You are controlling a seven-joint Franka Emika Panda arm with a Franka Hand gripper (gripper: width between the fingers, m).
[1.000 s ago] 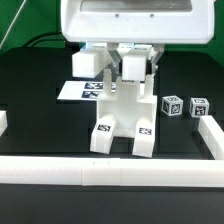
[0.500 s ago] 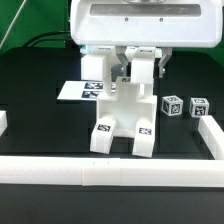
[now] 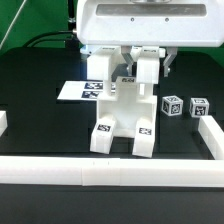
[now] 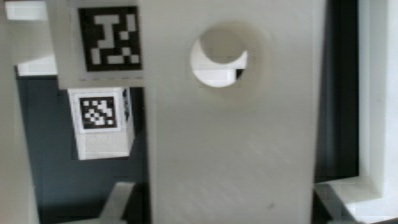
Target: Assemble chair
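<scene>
The pincer (image 3: 126,72) comes down from the white arm head, its jaws drawn close and pinching a separate white slab above the standing chair. In the wrist view the pincer (image 4: 231,205) straddles the same slab (image 4: 231,130). One of its grey fingers (image 4: 118,205) shows at each side, and the plastic fills the gap between them.

The chair stands near the middle of the black surface (image 3: 40,125), resting on two tagged foot blocks (image 3: 104,132). It sits between the marker board (image 3: 80,90) on the exterior view's left and two loose tagged cubes (image 3: 170,106) on the exterior view's right. The cubes stand apart from the chair. White border rails (image 3: 110,172) edge the surface.

Close up, the slab has a round hole (image 4: 224,55) and a black-and-white tag (image 4: 111,40) beside it. A second tagged white piece (image 4: 100,122) lies beyond the slab's edge, above a strip of dark surface (image 4: 36,150).

The slab's upper part and the grey fingers show below the arm head in the exterior view. Two white blocks (image 3: 100,66) hang there, one left of the pincer and one between its fingers. The left one may belong to the chair or to the arm, and the view does not settle which. The wrist view cuts off the slab at the top and bottom.
</scene>
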